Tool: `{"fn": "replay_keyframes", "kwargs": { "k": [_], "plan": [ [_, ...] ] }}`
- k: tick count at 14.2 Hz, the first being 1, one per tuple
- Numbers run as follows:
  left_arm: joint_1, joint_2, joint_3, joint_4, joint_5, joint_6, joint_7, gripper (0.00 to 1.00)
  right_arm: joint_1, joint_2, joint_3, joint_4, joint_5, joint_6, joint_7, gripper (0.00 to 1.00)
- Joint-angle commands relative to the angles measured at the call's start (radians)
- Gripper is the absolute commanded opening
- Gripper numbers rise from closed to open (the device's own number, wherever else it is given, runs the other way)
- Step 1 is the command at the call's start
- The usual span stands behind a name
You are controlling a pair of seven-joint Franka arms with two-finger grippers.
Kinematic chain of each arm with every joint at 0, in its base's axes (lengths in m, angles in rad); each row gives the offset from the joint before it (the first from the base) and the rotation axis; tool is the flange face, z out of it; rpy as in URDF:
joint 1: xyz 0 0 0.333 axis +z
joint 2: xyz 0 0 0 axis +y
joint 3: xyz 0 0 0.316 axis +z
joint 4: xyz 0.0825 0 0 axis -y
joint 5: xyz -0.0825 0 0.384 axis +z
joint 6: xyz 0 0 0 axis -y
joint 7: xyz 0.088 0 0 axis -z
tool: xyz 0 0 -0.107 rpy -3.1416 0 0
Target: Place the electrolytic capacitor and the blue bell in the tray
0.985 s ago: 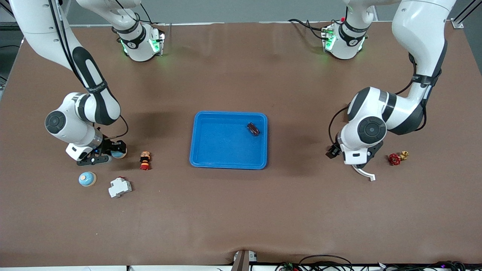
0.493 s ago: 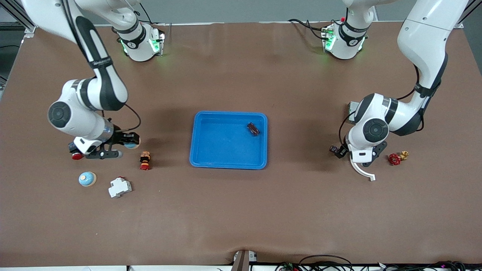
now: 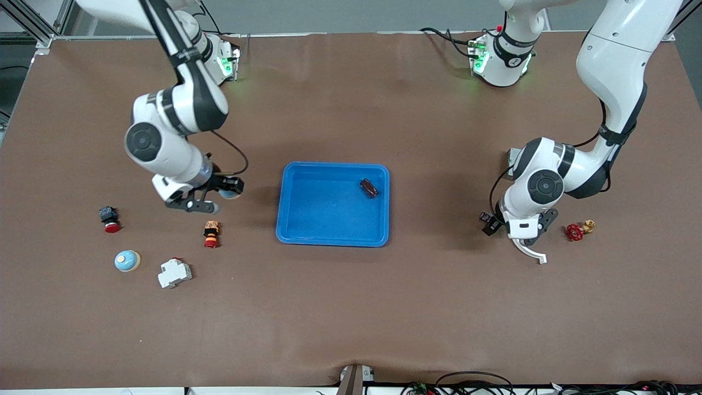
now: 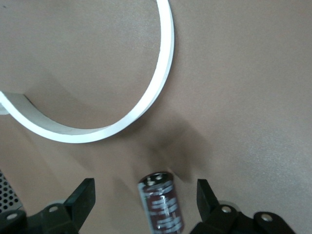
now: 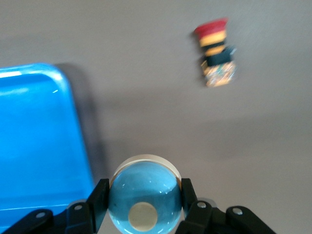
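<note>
The blue tray [image 3: 307, 233] sits mid-table with a dark capacitor [image 3: 369, 187] lying in it. My right gripper [image 3: 219, 193] is shut on a blue bell [image 3: 232, 188], up in the air over the table beside the tray's end toward the right arm. In the right wrist view the bell [image 5: 145, 187] fills the gripper [image 5: 144, 204], with the tray [image 5: 34, 141] close by. My left gripper [image 4: 145, 190] is open, low over the table, with an electrolytic capacitor [image 4: 162, 204] lying between its fingers without touching either of them.
A white curved piece [image 3: 530, 252] and a red valve [image 3: 575, 232] lie by the left gripper. Toward the right arm's end are an orange-red button [image 3: 211, 233], a black-red button [image 3: 109, 219], a white breaker [image 3: 174, 272] and a second blue bell [image 3: 127, 260].
The right arm has risen and carried the blue bell toward the tray, uncovering the black-red button. The left gripper has shifted slightly and its fingers have narrowed a little.
</note>
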Motion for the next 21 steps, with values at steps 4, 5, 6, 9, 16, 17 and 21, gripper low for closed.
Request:
{"fn": "replay_keyframes", "kwargs": {
  "k": [4,5,6,9,16,17,21],
  "plan": [
    [0.004,0.016,-0.007,-0.019,0.028,0.033,-0.026,0.75,0.199,-0.016,-0.011,-0.039,-0.001,0.101,0.327,0.0],
    [0.004,0.021,-0.007,-0.021,0.026,0.033,-0.026,0.68,0.216,-0.005,-0.011,-0.039,-0.001,0.124,0.365,0.0],
    [0.004,0.021,-0.007,-0.021,0.026,0.033,-0.026,0.56,0.237,0.01,-0.011,-0.039,-0.001,0.144,0.387,0.0],
    [-0.005,0.004,-0.01,-0.022,0.028,0.023,-0.034,0.0,0.279,0.063,-0.012,-0.038,-0.001,0.214,0.452,0.0],
    [-0.084,-0.037,-0.082,0.033,0.029,0.011,-0.233,0.0,0.357,0.204,-0.014,-0.034,-0.001,0.391,0.57,0.0],
    [-0.087,-0.034,-0.108,0.065,0.026,-0.001,-0.262,0.0,0.365,0.219,-0.014,-0.031,-0.001,0.402,0.576,0.0],
    [-0.198,0.018,-0.141,0.211,0.014,-0.029,-0.406,0.0,0.374,0.279,-0.014,0.012,-0.001,0.435,0.599,0.0]
  ]
}}
